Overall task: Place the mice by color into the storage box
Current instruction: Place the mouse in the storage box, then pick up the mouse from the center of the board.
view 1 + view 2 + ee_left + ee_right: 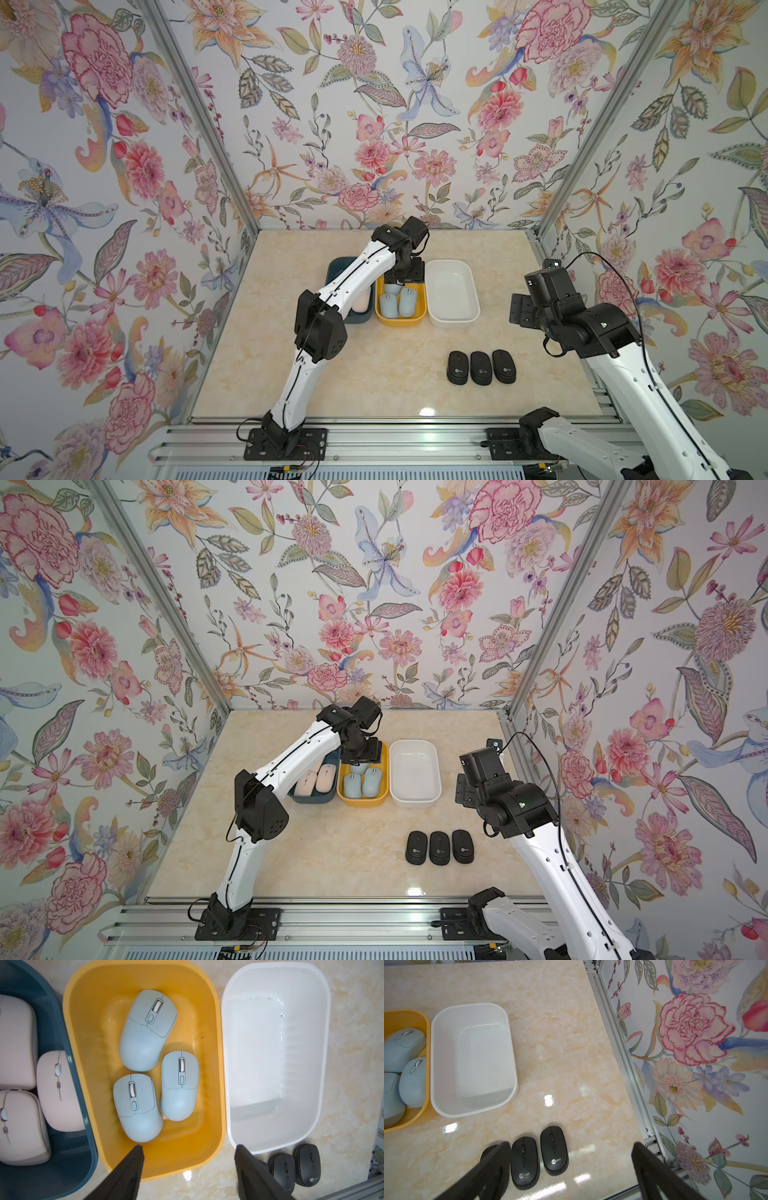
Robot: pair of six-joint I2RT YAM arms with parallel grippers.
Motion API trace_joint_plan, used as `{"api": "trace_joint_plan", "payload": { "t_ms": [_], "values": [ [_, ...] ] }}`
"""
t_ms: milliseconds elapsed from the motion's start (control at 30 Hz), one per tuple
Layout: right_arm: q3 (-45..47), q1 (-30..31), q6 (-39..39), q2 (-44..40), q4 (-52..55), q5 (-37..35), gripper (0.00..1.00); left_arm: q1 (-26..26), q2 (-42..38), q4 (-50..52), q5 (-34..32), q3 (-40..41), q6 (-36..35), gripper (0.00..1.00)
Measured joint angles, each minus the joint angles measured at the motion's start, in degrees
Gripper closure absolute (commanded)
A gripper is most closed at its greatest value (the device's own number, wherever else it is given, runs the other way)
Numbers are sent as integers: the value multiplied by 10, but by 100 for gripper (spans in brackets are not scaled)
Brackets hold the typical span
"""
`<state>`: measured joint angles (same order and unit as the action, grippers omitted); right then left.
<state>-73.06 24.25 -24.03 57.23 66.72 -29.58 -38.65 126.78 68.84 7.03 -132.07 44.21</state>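
Three light blue mice [145, 1030] [179, 1084] [136, 1107] lie in the yellow box [207, 1043]. My left gripper [188, 1147] hangs open above that box's near end, nothing between its fingers; from above only its wrist [405, 272] shows. Pink mice [60, 1093] [316, 777] lie in the dark blue box [68, 1157]. The white box [270, 1064] [471, 1059] holds nothing. Three black mice [481, 368] [439, 848] lie in a row on the table. My right gripper [571, 1144] is open above the table to their right; one finger [496, 1159] hides part of the leftmost black mouse.
The three boxes stand side by side at the back of the marble table [374, 382]. The right wall's metal rail [623, 1059] runs close beside the right gripper. My left arm [332, 299] reaches over the blue box.
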Motion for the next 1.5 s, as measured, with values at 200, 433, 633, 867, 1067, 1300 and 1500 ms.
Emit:
{"api": "trace_joint_plan", "payload": {
  "t_ms": [200, 433, 633, 867, 1067, 1300, 1500],
  "values": [
    [4, 10, -3, -6, 17, 12, 9, -18, -99, -2, -24, 87, 4, 28],
    [38, 36, -30, -13, 48, 31, 13, -84, -175, -29, -59, 279, 22, 28],
    [81, 90, -79, -10, 79, 40, 13, -101, -298, -104, -43, 489, 75, 27],
    [112, 173, -149, 4, 102, 64, 12, -101, -411, -145, -45, 573, 125, 26],
    [175, 208, -222, 14, 101, 93, 12, -107, -458, -161, -54, 610, 153, 26],
    [243, 178, -253, 17, 88, 126, 13, -109, -495, -167, -63, 653, 170, 26],
    [261, 89, -222, 23, 61, 163, 15, -109, -506, -167, -67, 676, 178, 26]
  ]
}}
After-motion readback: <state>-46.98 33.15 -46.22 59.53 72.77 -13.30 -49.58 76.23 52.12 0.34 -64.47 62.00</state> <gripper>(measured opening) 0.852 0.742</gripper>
